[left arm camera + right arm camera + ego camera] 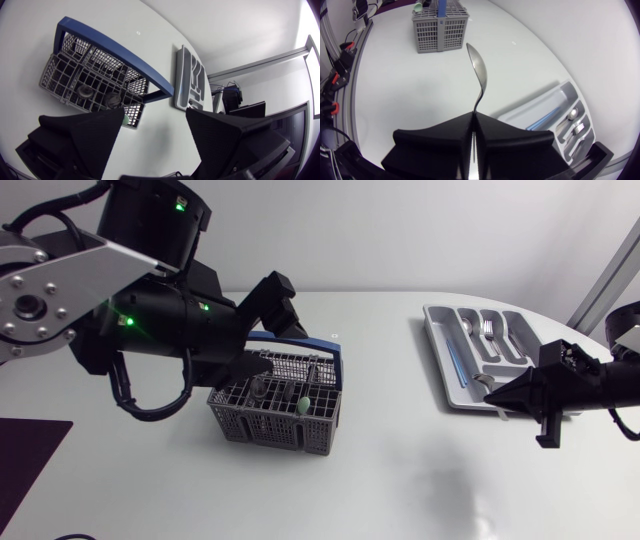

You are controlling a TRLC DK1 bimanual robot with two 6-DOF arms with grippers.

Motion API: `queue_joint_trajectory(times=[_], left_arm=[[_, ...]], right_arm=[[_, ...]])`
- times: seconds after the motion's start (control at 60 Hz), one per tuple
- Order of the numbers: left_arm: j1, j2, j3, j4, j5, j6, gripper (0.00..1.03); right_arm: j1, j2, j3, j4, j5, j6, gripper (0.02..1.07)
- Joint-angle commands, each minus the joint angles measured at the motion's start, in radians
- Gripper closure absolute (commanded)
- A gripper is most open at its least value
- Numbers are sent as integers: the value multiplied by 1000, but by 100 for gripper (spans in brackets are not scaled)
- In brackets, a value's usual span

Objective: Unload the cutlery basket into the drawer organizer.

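The grey cutlery basket (262,426) with a blue handle (302,343) stands left of the table's middle. It holds several utensils and a pale green piece (303,406). My left gripper (272,338) hangs open just above the basket (65,75), with nothing between its fingers (95,135). The grey drawer organizer (441,352) lies at the right and has some cutlery in its slots. My right gripper (492,394) is shut on a metal spoon (479,75) at the organizer's near end. The spoon's bowl points towards the basket (440,31).
In the organizer (559,98) lie a spoon (574,112), a fork (578,128) and a blue strip (545,119). Bare white tabletop stretches between basket and organizer. The table's curved edge runs close behind the organizer (190,80).
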Motion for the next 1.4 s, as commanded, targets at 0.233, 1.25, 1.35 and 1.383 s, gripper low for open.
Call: queue_joint_trajectory(times=[0.233,1.25,1.35,1.383], left_arm=[[51,28,-5,-57,-8,234,11],[123,16,-89,-183,-77,579,5],[115,13,-86,-194,-94,578,5],[108,13,-83,-198,-104,564,5]], right_arm=[[-138,286,200,33,131,-284,101],[-119,464,218,393,493,-401,54],[-107,403,178,393,473,-330,44],[-98,383,169,393,467,-287,41]])
